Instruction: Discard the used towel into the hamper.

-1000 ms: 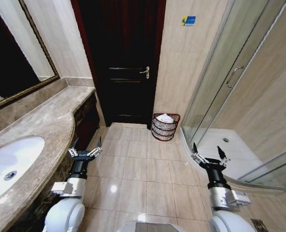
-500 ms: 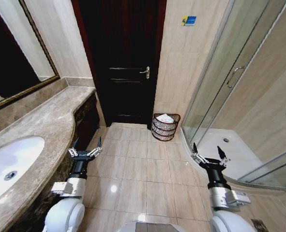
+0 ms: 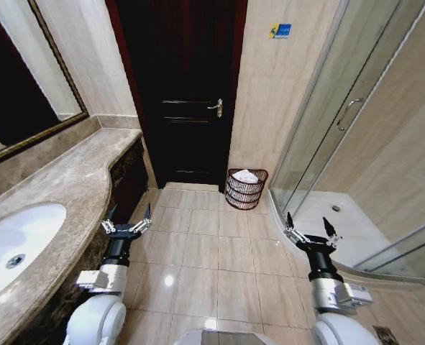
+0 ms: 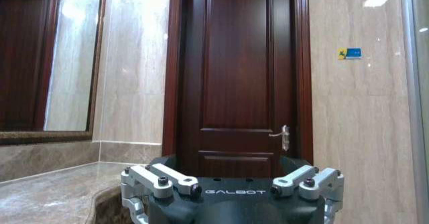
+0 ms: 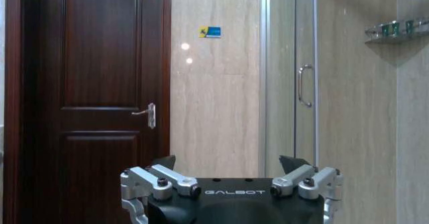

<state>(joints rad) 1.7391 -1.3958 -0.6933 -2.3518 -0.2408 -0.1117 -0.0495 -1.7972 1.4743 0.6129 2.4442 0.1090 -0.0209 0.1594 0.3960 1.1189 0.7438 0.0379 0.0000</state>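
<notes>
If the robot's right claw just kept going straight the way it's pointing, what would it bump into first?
Probably the tiled wall between the dark door and the glass shower door. The open right gripper points there, and the way looks free until then, though depth is hard to judge.

The hamper (image 3: pixel 246 188) stands on the tiled floor (image 3: pixel 212 251) against the wall, between the dark wooden door (image 3: pixel 187 93) and the glass shower enclosure (image 3: pixel 356 144). A white towel (image 3: pixel 245 175) lies in its top, showing above the rim. Nearer the camera, the left gripper (image 3: pixel 128 211) is held low beside the marble counter (image 3: pixel 61 194), its fingers spread apart and empty. The right gripper (image 3: pixel 308 222) is held at about the same height near the curved shower base (image 3: pixel 341 230), its fingers also spread and empty. Both grippers are well apart from the hamper. A white sink (image 3: pixel 14 244) is set into the counter, with a framed mirror (image 3: pixel 21 79) above it.
</notes>
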